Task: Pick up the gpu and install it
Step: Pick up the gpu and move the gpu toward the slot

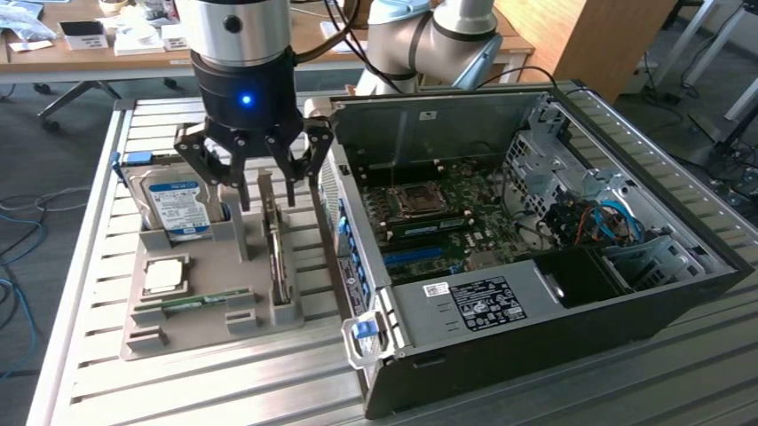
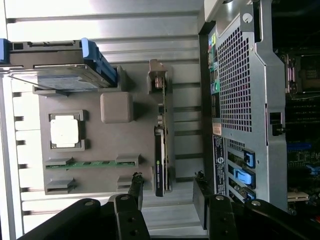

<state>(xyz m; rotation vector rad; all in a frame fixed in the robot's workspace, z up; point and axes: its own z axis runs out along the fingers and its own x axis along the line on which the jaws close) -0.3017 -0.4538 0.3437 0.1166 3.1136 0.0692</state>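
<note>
The gpu (image 1: 280, 257) stands on its edge in a slot along one side of the grey holder tray (image 1: 216, 266), next to the open computer case (image 1: 533, 266). It is a thin dark card with a silvery bracket at one end. My gripper (image 1: 270, 191) hangs just above the card's far end, fingers spread wide, nothing between them. In the wrist view the gpu (image 2: 160, 150) lies ahead of my open gripper (image 2: 167, 182), its dark edge reaching in between the two fingertips (image 2: 136, 181) without touching them.
The tray also holds a blue-labelled hard drive (image 1: 177, 206), a square silver processor (image 1: 166, 275) and a green memory stick (image 1: 195, 302). The case's motherboard (image 1: 432, 222) lies exposed. Tray and case sit on a slatted metal table (image 1: 237, 382).
</note>
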